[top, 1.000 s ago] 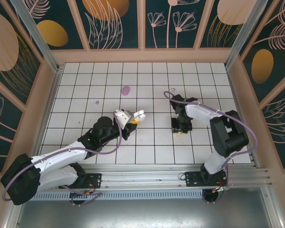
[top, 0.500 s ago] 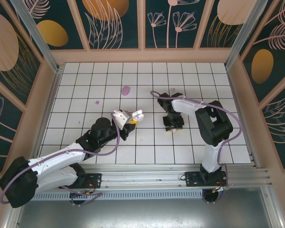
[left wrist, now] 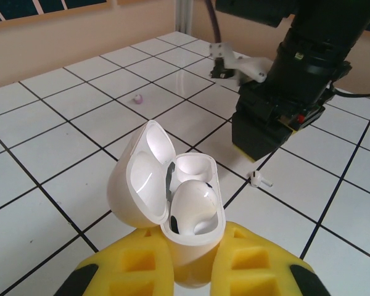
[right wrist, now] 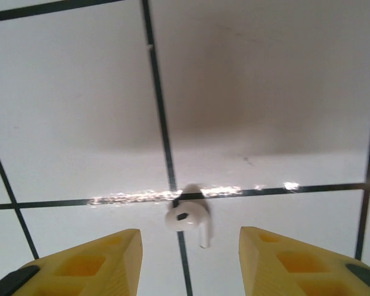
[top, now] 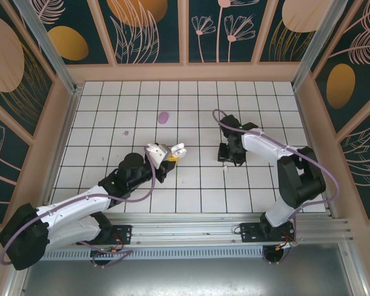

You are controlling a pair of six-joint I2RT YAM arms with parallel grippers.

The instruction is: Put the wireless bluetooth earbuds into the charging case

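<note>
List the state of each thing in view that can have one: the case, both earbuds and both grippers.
charging case: lid open, gripped by its lower body.
earbud in the case: appears seated in one well.
earbud on the table: lying loose, touched by nothing.
left gripper: shut on the charging case.
right gripper: open, held above the earbud on the table.

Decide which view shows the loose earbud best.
Right wrist: the earbud lies large and unobstructed, below the open right tool. Left wrist shows it small, just below that tool. Top external: too small to tell.
</note>
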